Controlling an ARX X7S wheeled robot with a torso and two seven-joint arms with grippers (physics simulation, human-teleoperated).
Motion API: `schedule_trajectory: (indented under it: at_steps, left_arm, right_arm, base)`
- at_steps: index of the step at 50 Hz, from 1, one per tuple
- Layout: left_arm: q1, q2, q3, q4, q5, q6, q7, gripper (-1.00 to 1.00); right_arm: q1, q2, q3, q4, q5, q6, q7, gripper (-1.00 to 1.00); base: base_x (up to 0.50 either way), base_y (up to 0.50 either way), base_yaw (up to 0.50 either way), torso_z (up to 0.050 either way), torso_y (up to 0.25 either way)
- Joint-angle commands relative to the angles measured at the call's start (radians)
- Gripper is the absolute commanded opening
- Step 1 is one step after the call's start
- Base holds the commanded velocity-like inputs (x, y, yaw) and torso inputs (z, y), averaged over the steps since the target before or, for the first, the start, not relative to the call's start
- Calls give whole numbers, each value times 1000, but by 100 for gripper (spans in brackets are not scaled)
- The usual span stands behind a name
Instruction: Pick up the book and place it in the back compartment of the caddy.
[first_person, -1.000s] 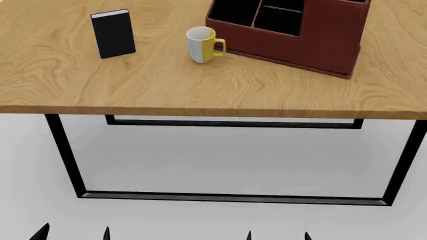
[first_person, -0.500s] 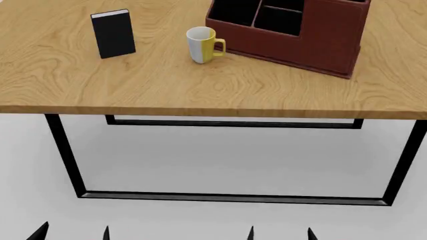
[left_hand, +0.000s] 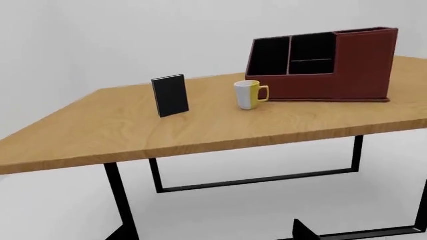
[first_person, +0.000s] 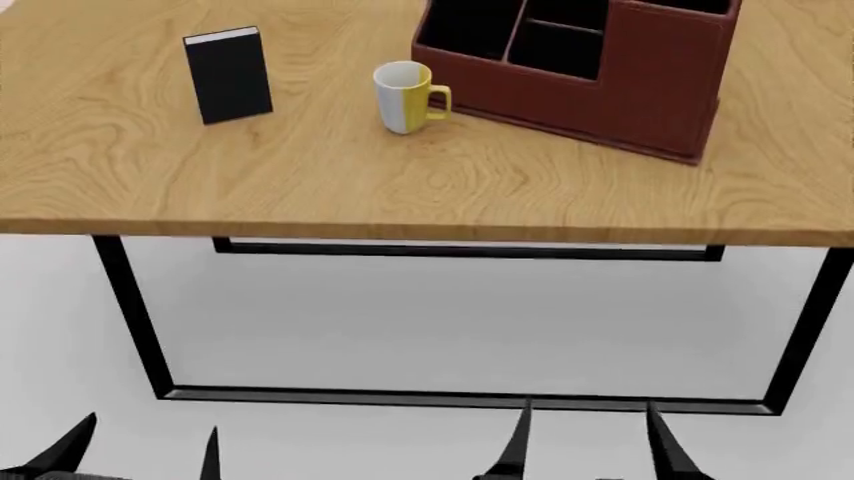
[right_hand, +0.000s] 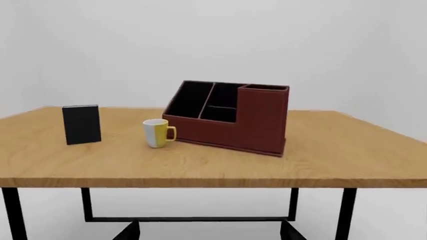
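Note:
The book (first_person: 228, 75) stands upright on the far left of the wooden table (first_person: 400, 195), black with a white top edge. The dark red-brown caddy (first_person: 587, 70) sits at the back right, its taller end to the right. Both grippers hang below and in front of the table's near edge, far from the book. My left gripper (first_person: 143, 455) and right gripper (first_person: 587, 445) are open and empty. The left wrist view shows the book (left_hand: 170, 95) and the caddy (left_hand: 320, 65). The right wrist view shows the book (right_hand: 81, 124) and the caddy (right_hand: 230, 117).
A white-and-yellow mug (first_person: 407, 97) stands between the book and the caddy, close to the caddy's front left corner. The table has a black metal frame (first_person: 134, 320) with a floor bar running under its near edge.
My right gripper's fingertips have risen higher into the head view. The left fingertips have risen slightly. The table and its objects sit a little lower in the head view.

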Motion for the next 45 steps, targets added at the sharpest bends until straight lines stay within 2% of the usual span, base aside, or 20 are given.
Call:
schedule_trajectory:
  at_steps: [1, 25, 45]
  left_arm:
    - [-6, 2, -19, 13, -14, 16, 27, 100]
    - [-22, -18, 8, 34, -15, -1, 14, 100]
    - [-52, -39, 12, 76, -34, -70, 9, 100]
  right_arm:
    - [16, -3, 14, -31, -13, 25, -4, 100]
    - [29, 16, 4, -44, 5, 32, 11, 100]
    - [73, 52, 28, -144, 19, 106, 43, 100]
  base:
    - [0, 0, 0, 50, 0]
    - [0, 0, 0, 50, 0]
    - [0, 0, 0, 50, 0]
